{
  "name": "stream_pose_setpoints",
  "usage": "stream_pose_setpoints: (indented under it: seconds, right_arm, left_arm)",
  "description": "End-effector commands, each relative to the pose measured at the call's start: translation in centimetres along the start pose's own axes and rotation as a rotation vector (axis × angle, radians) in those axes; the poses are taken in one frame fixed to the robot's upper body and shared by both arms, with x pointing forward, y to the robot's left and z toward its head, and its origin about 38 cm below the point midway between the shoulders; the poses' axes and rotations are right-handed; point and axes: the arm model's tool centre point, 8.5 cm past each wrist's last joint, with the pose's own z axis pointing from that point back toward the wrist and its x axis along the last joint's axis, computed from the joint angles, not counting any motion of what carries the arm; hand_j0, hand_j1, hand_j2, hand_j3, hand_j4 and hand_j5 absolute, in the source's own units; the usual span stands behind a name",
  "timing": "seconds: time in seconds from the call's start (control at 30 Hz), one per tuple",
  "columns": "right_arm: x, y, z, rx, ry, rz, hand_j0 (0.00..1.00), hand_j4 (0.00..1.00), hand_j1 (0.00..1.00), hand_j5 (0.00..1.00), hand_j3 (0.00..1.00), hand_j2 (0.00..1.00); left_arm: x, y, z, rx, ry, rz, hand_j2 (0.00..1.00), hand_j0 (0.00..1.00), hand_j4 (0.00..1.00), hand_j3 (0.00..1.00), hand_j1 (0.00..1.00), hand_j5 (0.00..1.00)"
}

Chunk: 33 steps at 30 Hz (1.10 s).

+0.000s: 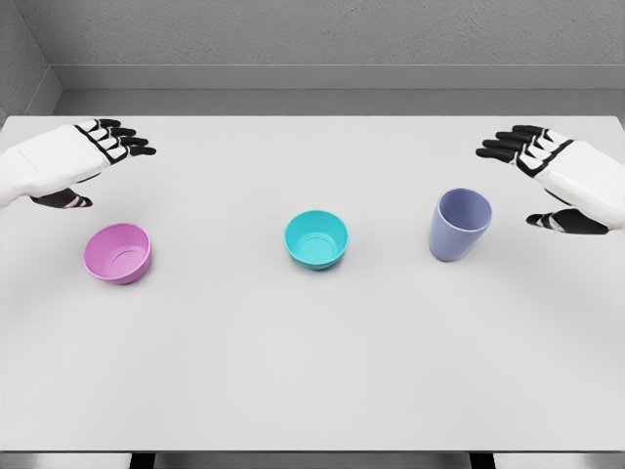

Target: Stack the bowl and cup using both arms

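The left hand (83, 156) hovers at 10 o'clock over the table (312, 371), fingers spread and holding nothing. Just below it, at 9 o'clock, sits the pink bowl (117, 253), shallow, upright and round-sided. The right hand (552, 171) hangs at 2 o'clock, fingers likewise spread and empty. Near it, toward 3 o'clock, stands the lavender cup (459, 225), tall and tapering to its base. Between these 2 vessels, near center, rests the teal bowl (316, 239), upright.
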Motion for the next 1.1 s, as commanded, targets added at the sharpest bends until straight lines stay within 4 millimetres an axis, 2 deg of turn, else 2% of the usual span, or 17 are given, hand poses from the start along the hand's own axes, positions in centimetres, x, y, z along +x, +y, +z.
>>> stream_pose_setpoints:
  seconds: [0.0,0.17,0.27,0.43,0.57,0.7,1.07]
  right_arm:
    - [0.1,-0.2,0.0,-0.004,-0.005,-0.001,1.0,1.0,1.0,1.0,1.0,1.0]
    - [0.1,-0.7,-0.1,-0.009,-0.02,0.008,1.0,1.0,1.0,1.0,1.0,1.0]
    - [0.1,-0.9,-0.3,-0.01,-0.018,0.012,1.0,1.0,1.0,1.0,1.0,1.0]
    - [0.0,-1.3,-0.3,-0.023,-0.017,0.018,1.0,1.0,1.0,1.0,1.0,1.0]
    - [0.0,-2.2,-0.1,-0.04,-0.028,0.034,1.0,1.0,1.0,1.0,1.0,1.0]
    - [-0.1,-2.0,-0.1,-0.036,-0.025,0.031,1.0,1.0,1.0,1.0,1.0,1.0]
    - [-0.2,-2.0,-0.1,-0.038,-0.023,0.027,1.0,1.0,1.0,1.0,1.0,1.0]
  left_arm:
    - [-0.1,0.1,0.1,0.004,0.001,0.004,1.0,1.0,1.0,1.0,1.0,1.0]
    - [-0.4,-1.3,1.2,-0.121,0.009,0.033,1.0,1.0,1.0,1.0,1.0,1.0]
    - [-0.9,-1.2,2.1,-0.126,0.019,0.048,1.0,1.0,1.0,1.0,1.0,1.0]
    - [-2.5,-3.2,3.3,-0.117,0.063,0.191,1.0,1.0,1.0,1.0,1.0,1.0]
    - [-2.9,-4.7,3.9,-0.137,0.082,0.246,1.0,1.0,1.0,1.0,1.0,1.0]
    - [-2.9,-6.8,4.5,-0.171,0.101,0.292,1.0,1.0,1.0,1.0,1.0,1.0]
    - [-0.4,-9.0,2.3,-0.215,0.03,0.317,1.0,1.0,1.0,1.0,1.0,1.0]
